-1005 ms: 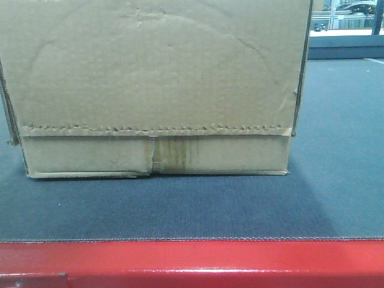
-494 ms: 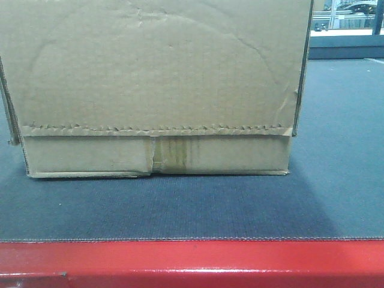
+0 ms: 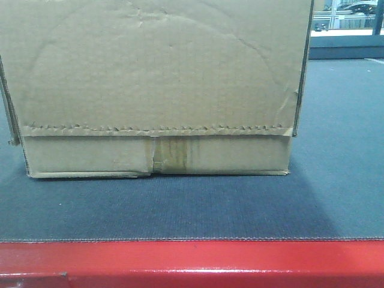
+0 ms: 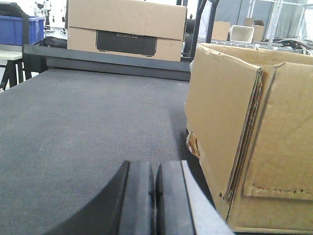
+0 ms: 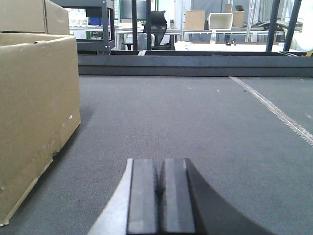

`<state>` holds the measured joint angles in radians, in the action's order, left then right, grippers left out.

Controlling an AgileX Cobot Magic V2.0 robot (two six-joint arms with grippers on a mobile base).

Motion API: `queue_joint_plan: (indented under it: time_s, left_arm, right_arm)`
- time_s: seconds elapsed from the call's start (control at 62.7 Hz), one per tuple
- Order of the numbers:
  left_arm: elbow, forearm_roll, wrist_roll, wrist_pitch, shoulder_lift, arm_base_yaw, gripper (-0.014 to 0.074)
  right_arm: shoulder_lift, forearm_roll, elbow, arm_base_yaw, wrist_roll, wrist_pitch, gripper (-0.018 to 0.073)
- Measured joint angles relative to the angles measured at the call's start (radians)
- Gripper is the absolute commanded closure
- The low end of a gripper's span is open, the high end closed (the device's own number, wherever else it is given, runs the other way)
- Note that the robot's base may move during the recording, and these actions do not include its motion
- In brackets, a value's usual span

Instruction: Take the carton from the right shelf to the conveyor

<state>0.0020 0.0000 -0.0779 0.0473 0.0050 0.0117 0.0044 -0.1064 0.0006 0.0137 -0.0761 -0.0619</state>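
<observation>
Here the carton (image 3: 156,84) sat on the conveyor (image 3: 336,180); your left gripper (image 4: 155,196) and right gripper (image 5: 160,196) were closed, empty; withdrawing both seemed next.

The left arm's black, flat-padded gripper (image 4: 155,200) enters its wrist view from 6 o'clock, pads pressed together and pointing toward 12 o'clock, level and low. The right arm's matching black gripper (image 5: 160,198) does likewise, jaws closed with nothing between them.
</observation>
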Motion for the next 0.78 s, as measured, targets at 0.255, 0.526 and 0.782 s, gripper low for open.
queue_joint_plan:
  time_s: [0.255, 0.526, 0.782]
  left_arm:
    - [0.0, 0.0, 0.0, 0.0, 0.0, 0.0, 0.0582]
    - [0.0, 0.0, 0.0, 0.0, 0.0, 0.0, 0.0582]
    - [0.0, 0.0, 0.0, 0.0, 0.0, 0.0, 0.0582]
  right_arm:
    - [0.0, 0.0, 0.0, 0.0, 0.0, 0.0, 0.0628]
    - [0.0, 0.0, 0.0, 0.0, -0.002, 0.0, 0.0628]
    - [0.0, 0.0, 0.0, 0.0, -0.002, 0.0, 0.0628]
